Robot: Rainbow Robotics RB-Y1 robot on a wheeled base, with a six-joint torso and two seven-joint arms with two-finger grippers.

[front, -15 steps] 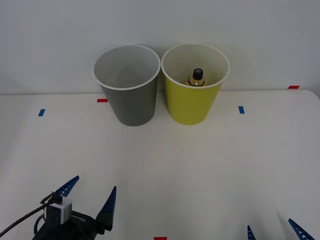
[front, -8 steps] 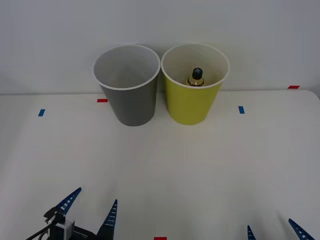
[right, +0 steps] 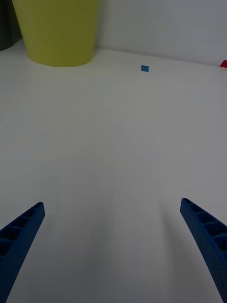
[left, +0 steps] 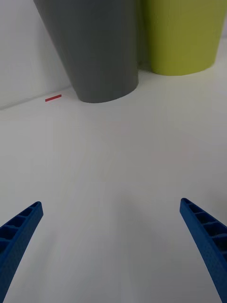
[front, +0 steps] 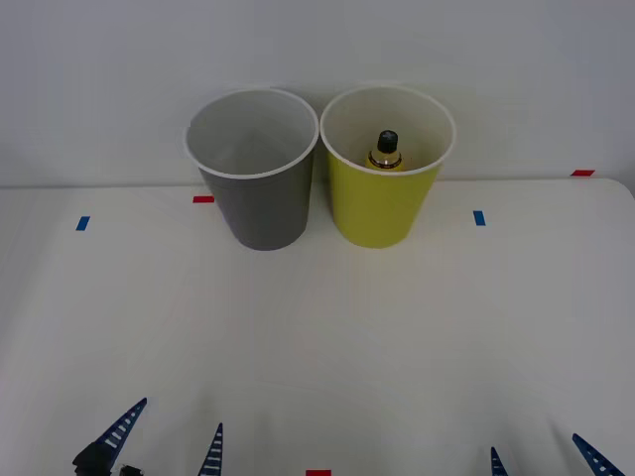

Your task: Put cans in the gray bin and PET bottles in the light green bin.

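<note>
The gray bin [front: 256, 174] and the light green bin [front: 385, 169] stand side by side at the back of the white table. A small PET bottle [front: 386, 152] with a black cap stands upright inside the light green bin. My left gripper [front: 167, 444] is open at the table's near left edge, holding nothing. My right gripper [front: 546, 456] is open at the near right edge, also with nothing in it. The left wrist view looks at the gray bin [left: 90, 47] and the light green bin [left: 187, 33]; the right wrist view shows the light green bin [right: 56, 31].
Small blue tape marks [front: 479, 217] and red tape marks [front: 202, 199] lie on the table [front: 327, 327]. A white wall rises right behind the bins. Wide open tabletop lies between the grippers and the bins.
My left gripper has drawn back toward the near edge of the table, staying open. The right gripper and both bins have not moved.
</note>
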